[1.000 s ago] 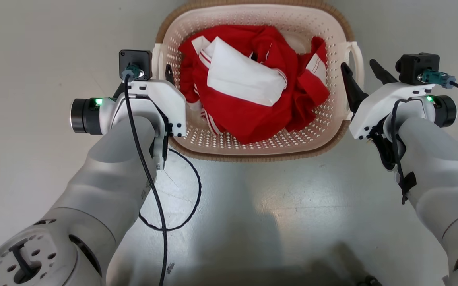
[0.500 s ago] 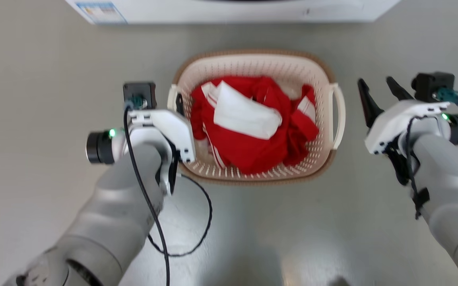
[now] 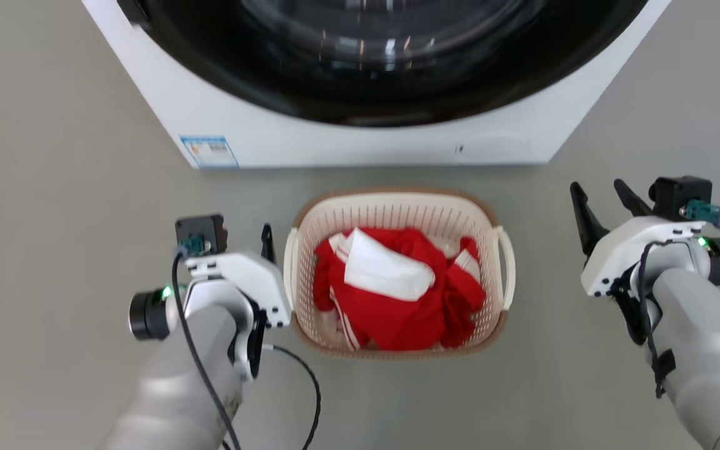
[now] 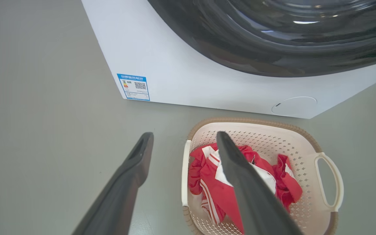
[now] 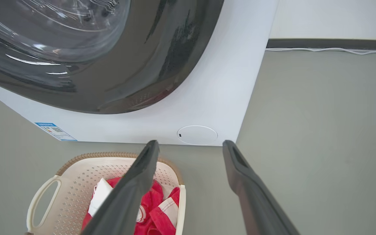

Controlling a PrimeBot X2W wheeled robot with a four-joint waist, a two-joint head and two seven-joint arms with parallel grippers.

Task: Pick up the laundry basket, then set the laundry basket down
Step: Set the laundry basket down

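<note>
Fingers (image 3: 585,215) of right gripper (image 3: 597,186) spread wide, empty, off to the right of the laundry basket (image 3: 397,212), well apart from its right handle (image 3: 510,269). Left gripper (image 4: 184,135) fingers also wide, holding nothing, close beside the basket's left handle (image 3: 289,275); contact can't be told. Basket sits upright on grey floor (image 3: 54,219). White washer (image 3: 335,140) stands just behind the basket. Red and white clothes (image 3: 397,294) heaped inside basket.

Cream perforated laundry basket (image 3: 397,215) with brown rim and white loop handles, upright on the floor, holding red-and-white clothes.
</note>
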